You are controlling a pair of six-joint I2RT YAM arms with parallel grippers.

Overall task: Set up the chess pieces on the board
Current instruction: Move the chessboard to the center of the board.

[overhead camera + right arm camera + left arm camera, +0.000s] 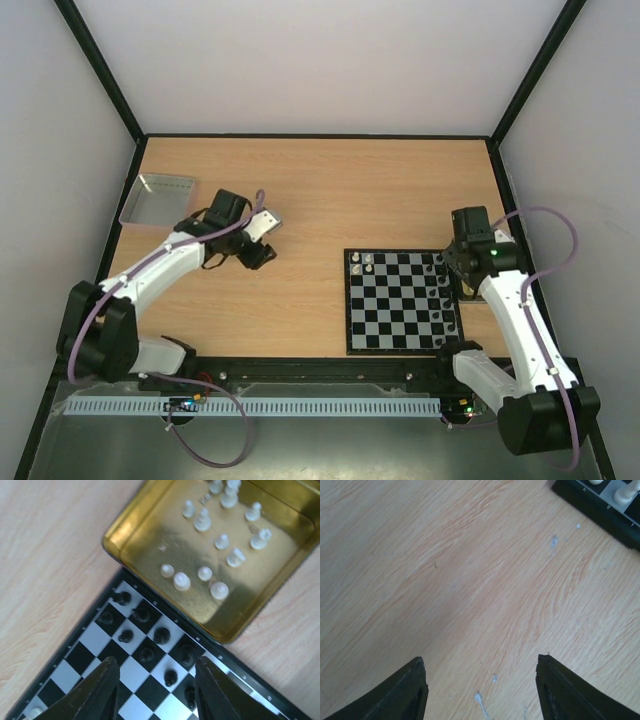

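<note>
Chess pieces: white, loose in yellow tray touching board; likely light, hard, topple-prone (pinch mid-body). Left jaws, right jaws: both apart, empty.

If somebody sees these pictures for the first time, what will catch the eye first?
The checkered board on the right of the wooden table stands out, with black pieces in two rows along one edge. Right beside that edge, a shiny yellow tray holds many white pieces. The right end effector hangs open over the black pieces, while the left end effector is open over bare wood.
</note>
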